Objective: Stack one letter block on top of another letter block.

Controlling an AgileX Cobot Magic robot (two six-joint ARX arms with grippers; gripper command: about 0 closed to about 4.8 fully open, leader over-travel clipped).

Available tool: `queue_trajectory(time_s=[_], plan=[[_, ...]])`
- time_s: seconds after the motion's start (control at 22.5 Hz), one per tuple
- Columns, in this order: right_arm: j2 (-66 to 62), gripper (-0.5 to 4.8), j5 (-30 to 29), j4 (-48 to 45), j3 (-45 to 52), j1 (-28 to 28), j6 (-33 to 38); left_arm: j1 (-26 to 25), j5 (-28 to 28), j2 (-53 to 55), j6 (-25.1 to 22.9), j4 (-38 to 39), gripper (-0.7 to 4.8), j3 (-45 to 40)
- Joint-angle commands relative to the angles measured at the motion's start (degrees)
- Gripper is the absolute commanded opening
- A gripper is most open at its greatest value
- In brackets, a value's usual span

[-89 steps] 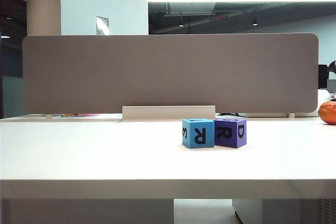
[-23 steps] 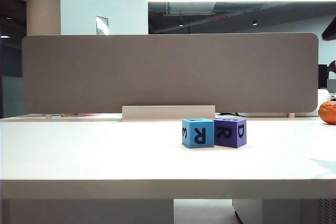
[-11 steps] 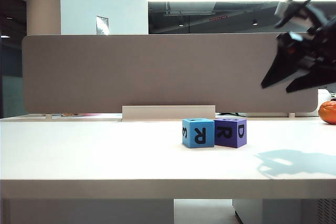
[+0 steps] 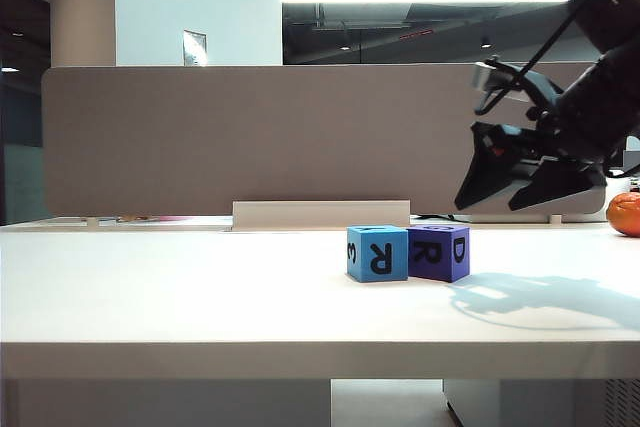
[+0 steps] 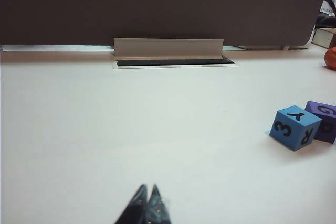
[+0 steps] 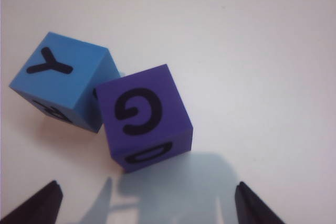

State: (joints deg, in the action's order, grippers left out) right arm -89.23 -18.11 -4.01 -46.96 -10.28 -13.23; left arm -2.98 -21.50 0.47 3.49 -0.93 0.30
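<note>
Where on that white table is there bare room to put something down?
Everything left of the light blue cube is bare table, as is the front strip. It is crowded on the right: the purple cube touches the blue one, with the open right pincer above.

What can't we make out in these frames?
- Purple block: cut by the frame edge in the left wrist view.
- Right gripper: right wrist view shows only its open tips at the frame edge.
- Blue block and purple block touching or not: exterior view can't settle it.
- Left gripper, shut: absent from exterior view.

Purple letter block (image 4: 439, 252) sits touching light blue letter block (image 4: 377, 253), unstacked.
</note>
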Motion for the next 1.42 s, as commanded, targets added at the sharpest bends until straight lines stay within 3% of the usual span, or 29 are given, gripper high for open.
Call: queue_trajectory(time_s=[0.04,0.44,0.98,1.02,1.07,1.2,1.29,1.42], plan=[[-1.81,4.79,-0.11,-0.92,-1.66,-0.9,-4.68,0.0,1.25,0.09,-0.04,-0.35,-0.06,0.33],[-9.88,4.79,0.0,-1.14,-6.23,-2.34,-5.42,0.0,2.84,0.09,-0.04,-0.35,-0.06,0.33],[-15.61,4.79,0.63,-8.66,-7.23,-3.72,-6.36,0.0,3.28,0.07,0.0,-0.37,-0.06,0.35],[-15.61,4.66,0.59,-8.7,-7.23,-3.72,-6.36,0.0,3.3,0.07,-0.02,-0.37,-0.06,0.35],[-15.61,3.93,0.59,-8.87,-7.23,-3.72,-6.36,0.0,3.3,0.07,-0.02,-0.39,-0.06,0.35],[-15.61,2.51,0.61,-8.94,-7.23,-3.72,-6.36,0.0,3.3,0.07,0.0,-0.39,-0.06,0.35],[-15.58,2.08,0.61,-9.05,-7.23,-3.72,-6.36,0.0,3.3,0.07,0.0,-0.39,-0.06,0.35],[-15.15,1.98,1.49,-9.29,-7.26,-3.72,-6.36,0.0,3.28,0.07,0.02,-0.42,-0.06,0.35]])
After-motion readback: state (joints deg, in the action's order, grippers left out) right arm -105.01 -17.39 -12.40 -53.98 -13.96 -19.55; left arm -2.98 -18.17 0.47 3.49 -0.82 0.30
